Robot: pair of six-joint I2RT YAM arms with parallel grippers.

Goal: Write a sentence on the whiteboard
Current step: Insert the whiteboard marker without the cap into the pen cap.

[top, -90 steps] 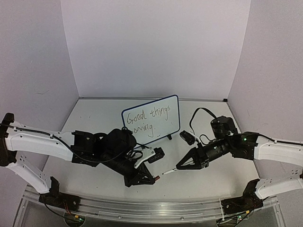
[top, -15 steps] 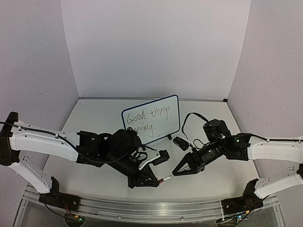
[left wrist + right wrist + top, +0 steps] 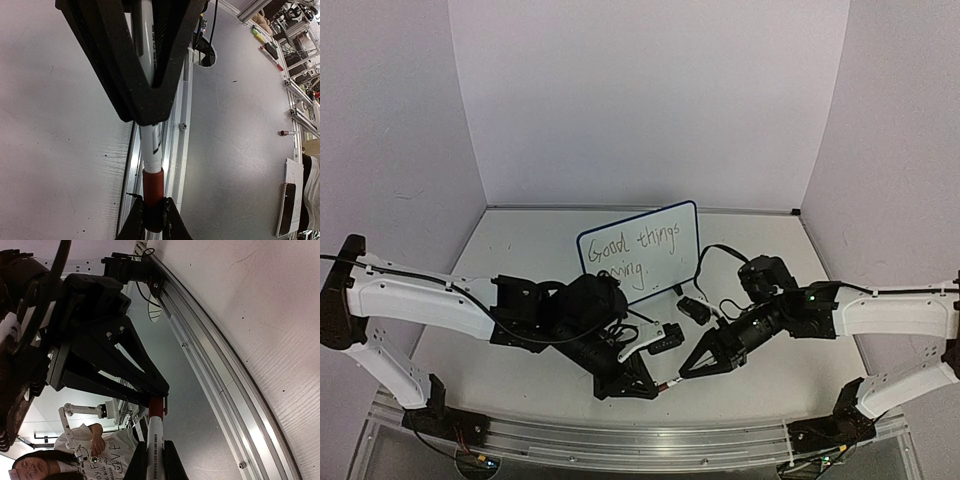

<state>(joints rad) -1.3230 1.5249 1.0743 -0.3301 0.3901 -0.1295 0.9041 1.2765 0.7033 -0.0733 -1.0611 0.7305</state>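
The whiteboard (image 3: 672,268) stands tilted at the back of the table, with the sentence (image 3: 625,246) "Good things coming." on it in two lines. In front of it, low over the table, the two grippers meet tip to tip. My right gripper (image 3: 686,371) (image 3: 155,462) is shut on a white marker (image 3: 670,381) (image 3: 155,432) (image 3: 149,145). My left gripper (image 3: 652,388) (image 3: 153,222) is shut on the marker's red cap (image 3: 153,186) (image 3: 156,406). The cap sits over the marker's end. Both are well in front of the board.
An aluminium rail (image 3: 620,436) runs along the table's near edge just under the grippers. White walls close in the back and both sides. A person (image 3: 75,452) stands beyond the near edge in the right wrist view.
The right gripper has moved left and nearer with the marker. The gap to the left gripper's cap has closed, and the marker's end has gone into the cap.
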